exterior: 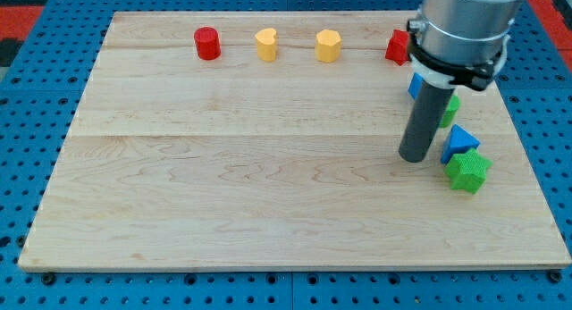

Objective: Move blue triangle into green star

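The blue triangle [458, 141] lies at the view's right, touching the green star [467, 171] just below it. My tip [414, 156] is on the board just left of the blue triangle, with a small gap between them. The rod rises toward the view's top into the grey arm [465, 24].
A red cylinder [207, 44], a yellow heart [266, 45] and a yellow hexagon [328, 46] stand in a row along the view's top. A red block [397, 47], a blue block [415, 85] and a green block [450, 109] are partly hidden by the arm.
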